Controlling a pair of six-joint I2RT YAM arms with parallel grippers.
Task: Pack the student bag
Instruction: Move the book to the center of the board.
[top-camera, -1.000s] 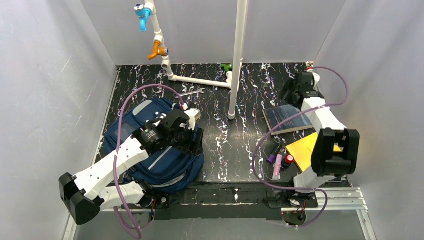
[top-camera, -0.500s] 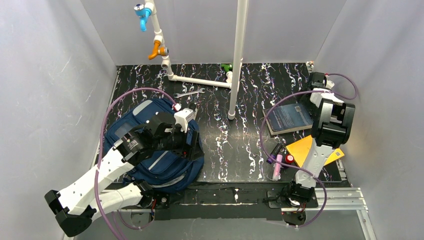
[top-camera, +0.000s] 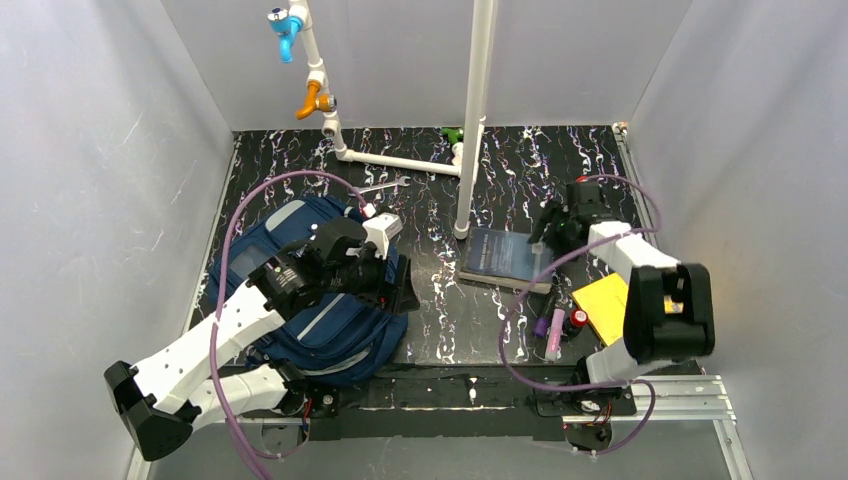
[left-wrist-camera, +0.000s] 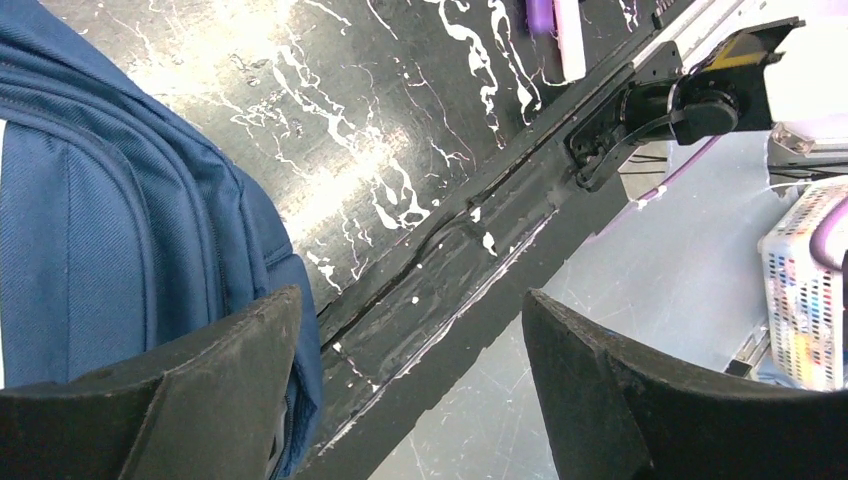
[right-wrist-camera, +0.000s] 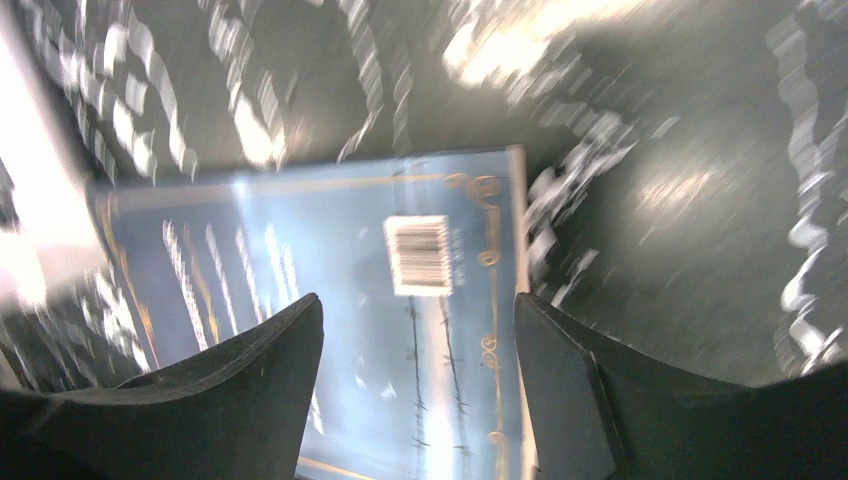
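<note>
The student bag (top-camera: 340, 335), navy with thin grey stripes, lies at the near left of the black mat; its side fills the left of the left wrist view (left-wrist-camera: 100, 220). My left gripper (top-camera: 405, 285) hangs open just off the bag's right edge, one finger over the fabric, nothing between its fingers (left-wrist-camera: 410, 295). A dark blue book (top-camera: 500, 255) lies flat mid-mat, back cover and barcode up (right-wrist-camera: 300, 240). At the book's right end my right gripper (top-camera: 552, 225) hovers over the cover with its jaws apart (right-wrist-camera: 418, 300); that view is motion-blurred.
A yellow notebook (top-camera: 605, 300) lies near right, with pink and purple markers (top-camera: 553, 328) and a red-capped item (top-camera: 578, 320) beside it. A white pipe post (top-camera: 470, 130) stands mid-back, with a wrench (top-camera: 380, 186) near it. The table's front edge (left-wrist-camera: 480, 250) runs beside the bag.
The right arm swung from the back right corner to the book, and the book slid left toward the middle. The left gripper shifted slightly over the bag's right side.
</note>
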